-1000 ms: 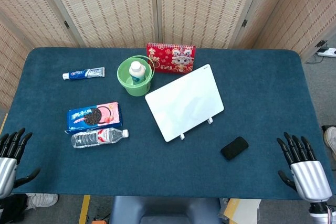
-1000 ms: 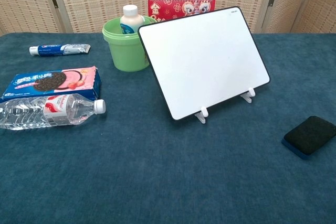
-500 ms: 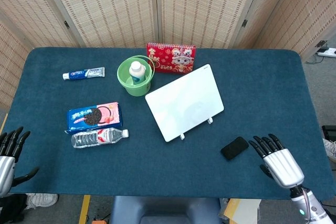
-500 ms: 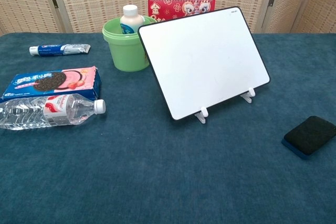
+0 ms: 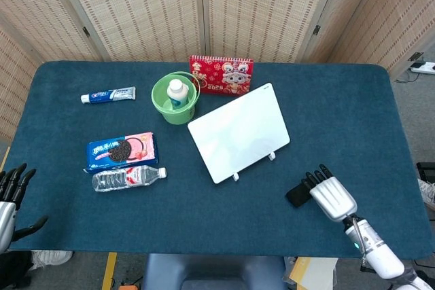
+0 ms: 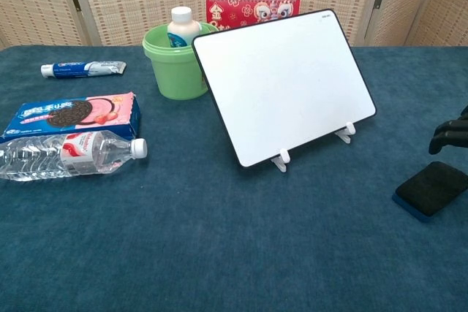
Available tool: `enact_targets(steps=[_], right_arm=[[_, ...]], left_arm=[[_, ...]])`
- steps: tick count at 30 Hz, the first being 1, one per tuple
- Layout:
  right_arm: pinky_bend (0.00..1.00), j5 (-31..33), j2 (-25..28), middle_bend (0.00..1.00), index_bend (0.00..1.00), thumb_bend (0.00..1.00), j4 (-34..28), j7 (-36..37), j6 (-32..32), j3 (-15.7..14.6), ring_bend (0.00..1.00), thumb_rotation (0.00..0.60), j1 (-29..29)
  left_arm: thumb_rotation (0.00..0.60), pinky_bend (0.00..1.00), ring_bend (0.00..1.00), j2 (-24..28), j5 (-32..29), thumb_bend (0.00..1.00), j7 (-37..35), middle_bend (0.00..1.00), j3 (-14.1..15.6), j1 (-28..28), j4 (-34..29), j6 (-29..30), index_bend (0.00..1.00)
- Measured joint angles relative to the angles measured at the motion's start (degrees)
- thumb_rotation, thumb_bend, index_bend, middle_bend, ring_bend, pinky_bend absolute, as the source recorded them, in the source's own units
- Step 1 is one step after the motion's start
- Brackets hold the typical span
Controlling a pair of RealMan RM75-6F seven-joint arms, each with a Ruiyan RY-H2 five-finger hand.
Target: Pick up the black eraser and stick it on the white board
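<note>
The black eraser [image 5: 296, 196] [image 6: 431, 188] lies flat on the blue table, right of the white board's stand. The white board [image 5: 238, 132] [image 6: 284, 85] leans back on two small white feet at mid-table. My right hand [image 5: 331, 195] hovers over the eraser's right part with its fingers apart and pointing toward the board. From the head view it hides about half of the eraser. In the chest view only its dark fingertips [image 6: 450, 134] show at the right edge, above the eraser and apart from it. My left hand [image 5: 11, 203] hangs open off the table's front left corner.
A green bucket [image 5: 175, 102] [image 6: 173, 65] holding a white bottle stands behind the board's left side, with a red calendar [image 5: 221, 75] beside it. A cookie pack [image 5: 122, 151], a water bottle [image 5: 128, 178] and a toothpaste tube [image 5: 108, 94] lie on the left half.
My right hand has swung in from the table's front right edge, leftward and forward, to a spot over the eraser. The left hand has barely moved. The eraser has not moved.
</note>
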Motion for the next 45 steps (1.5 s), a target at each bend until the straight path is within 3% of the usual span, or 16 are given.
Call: enact_targets(steps=[20, 24, 29, 37, 45], right_arm=[[0.18, 8.9, -6.2, 0.26, 0.26, 0.25, 2.2, -11.9, -5.7, 0.2, 0.28, 0.6, 4.3], [0.31, 8.7, -7.4, 0.39, 0.43, 0.25, 3.5, -12.2, -4.8, 0.0, 0.4, 0.6, 4.7], [0.44, 5.3, -9.5, 0.5, 0.59, 0.25, 7.3, -10.6, -1.0, -0.7, 0.52, 0.6, 4.9], [0.47, 1.7, -10.5, 0.51, 0.6, 0.25, 9.8, -3.1, 6.5, -0.5, 0.54, 0.6, 4.8], [0.47, 0.9, -17.1, 0.51, 0.6, 0.25, 16.5, 2.2, 12.1, 4.6, 0.54, 0.6, 7.4]], left_arm=[[0.6, 0.01, 0.0, 0.9, 1.6, 0.19, -3.0, 0.0, 0.3, 0.5, 0.2, 1.7, 0.0], [0.6, 0.01, 0.0, 1.0, 2.9, 0.19, -4.9, 0.0, 0.3, 0.6, 1.4, 3.1, 0.0], [0.6, 0.01, 0.0, 0.9, 2.9, 0.19, -4.7, 0.0, 0.3, 0.7, 1.4, 3.2, 0.0], [0.6, 0.01, 0.0, 0.7, 2.5, 0.19, -4.2, 0.0, 0.2, 0.6, 1.2, 2.9, 0.0], [0.6, 0.01, 0.0, 0.5, 2.4, 0.19, -3.2, 0.0, 0.4, 0.4, 0.8, 2.0, 0.0]])
